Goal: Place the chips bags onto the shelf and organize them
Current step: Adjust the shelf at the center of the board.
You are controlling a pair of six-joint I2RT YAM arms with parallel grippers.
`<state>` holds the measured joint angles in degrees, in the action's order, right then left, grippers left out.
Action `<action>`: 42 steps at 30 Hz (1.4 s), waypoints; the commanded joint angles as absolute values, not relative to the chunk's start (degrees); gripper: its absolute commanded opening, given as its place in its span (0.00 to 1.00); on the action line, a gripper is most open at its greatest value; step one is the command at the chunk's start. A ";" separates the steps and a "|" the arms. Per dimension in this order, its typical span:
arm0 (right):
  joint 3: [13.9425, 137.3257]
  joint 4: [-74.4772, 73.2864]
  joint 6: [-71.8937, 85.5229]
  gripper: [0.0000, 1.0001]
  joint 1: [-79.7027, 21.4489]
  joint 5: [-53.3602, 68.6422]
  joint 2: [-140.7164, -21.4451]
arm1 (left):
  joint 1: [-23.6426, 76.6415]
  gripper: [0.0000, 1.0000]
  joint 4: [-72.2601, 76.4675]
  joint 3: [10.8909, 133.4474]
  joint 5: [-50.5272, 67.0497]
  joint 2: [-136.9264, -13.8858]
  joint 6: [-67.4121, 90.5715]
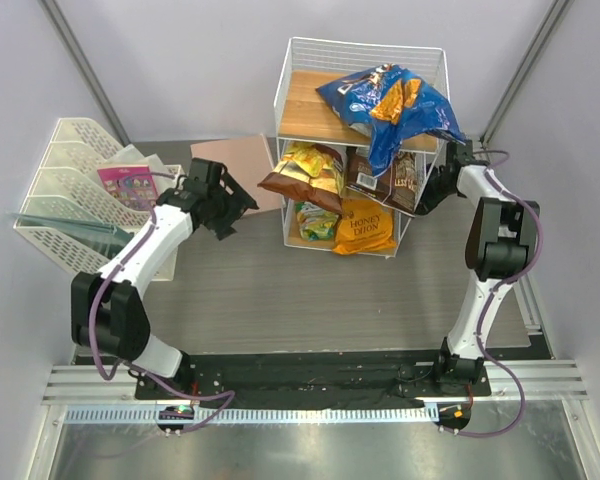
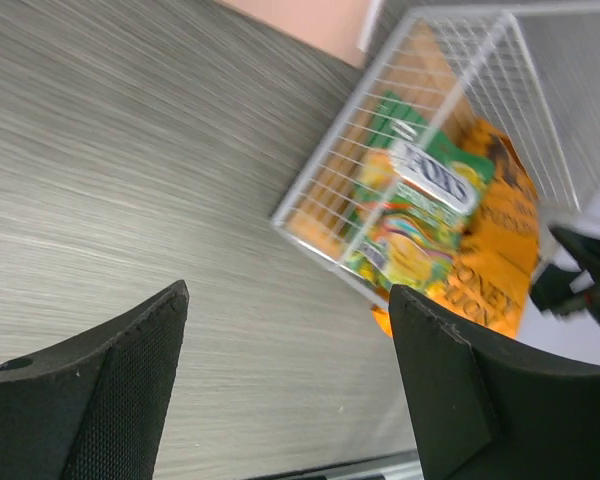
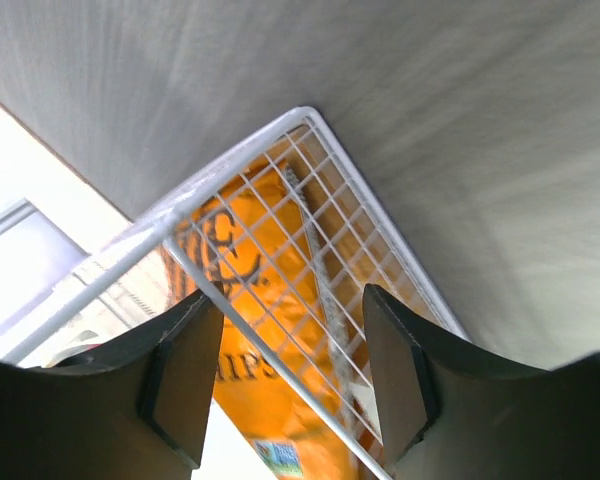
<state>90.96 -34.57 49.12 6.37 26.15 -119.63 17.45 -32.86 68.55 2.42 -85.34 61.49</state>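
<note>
The shelf (image 1: 300, 55) stands at the back centre. The blue Doritos bag (image 1: 390, 105) lies on its top board. The brown-white bag (image 1: 305, 175) and dark brown Sea Salt bag (image 1: 385, 180) sit on the middle tier. The green-yellow bag (image 1: 318, 220) and orange Honey Dijon bag (image 1: 365, 230) sit at the bottom. My left gripper (image 1: 238, 218) is open and empty, left of the shelf; its wrist view (image 2: 285, 330) shows the green-yellow bag (image 2: 410, 215). My right gripper (image 1: 430, 195) is open at the shelf's right side; in its view (image 3: 290, 370) a shelf wire (image 3: 280, 380) crosses the gap, orange bag (image 3: 250, 290) behind.
A white mesh file tray (image 1: 70, 190) with a pink card packet (image 1: 128, 185) stands at the far left. A pale pink board (image 1: 238, 160) lies left of the shelf. Grey tabletop (image 1: 310, 300) stretches in front of the shelf.
</note>
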 commanded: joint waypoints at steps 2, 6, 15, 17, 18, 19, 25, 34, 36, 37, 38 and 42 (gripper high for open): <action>87.98 -40.16 41.93 0.61 10.63 16.08 -114.08 | 16.26 0.81 -44.01 77.69 2.89 -92.88 57.75; 85.78 -40.25 41.14 0.61 11.95 16.26 -112.68 | 15.21 0.81 -42.37 77.44 5.80 -93.78 58.09; 87.45 -37.10 41.57 0.61 12.83 20.82 -113.99 | 13.62 0.81 -39.82 78.40 9.14 -94.30 56.60; 88.94 -36.39 41.31 0.61 12.40 22.31 -116.17 | 13.71 0.80 -39.20 77.79 9.75 -94.31 56.78; 89.90 -36.39 41.13 0.61 12.22 23.02 -117.06 | 13.71 0.80 -38.76 77.52 10.02 -94.13 56.69; 91.91 -36.39 40.96 0.61 12.04 23.90 -117.94 | 13.71 0.80 -38.15 77.17 10.11 -93.70 56.60; 103.33 -38.23 39.55 0.62 6.16 27.42 -125.15 | 13.80 0.80 -38.14 75.68 10.37 -93.08 56.25; 107.93 -38.76 40.70 0.63 1.06 30.50 -127.88 | 13.71 0.80 -37.18 73.65 9.76 -92.29 56.95; 106.36 -39.02 40.78 0.63 1.32 30.41 -126.31 | 13.71 0.80 -36.91 73.13 9.76 -92.29 57.22; 104.00 -38.85 40.61 0.63 1.49 29.98 -125.25 | 13.80 0.80 -36.65 73.04 9.84 -92.29 57.22; 102.76 -38.24 40.34 0.63 2.19 29.71 -122.98 | 13.71 0.80 -36.39 72.69 9.76 -92.37 57.39; 98.36 -37.71 39.03 0.64 4.82 30.76 -118.92 | 13.71 0.80 -36.12 72.42 9.84 -92.55 57.48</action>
<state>101.58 -36.69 40.16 3.44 26.26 -125.99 13.80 -38.35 72.79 9.02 -94.37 57.82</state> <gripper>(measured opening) 0.631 0.798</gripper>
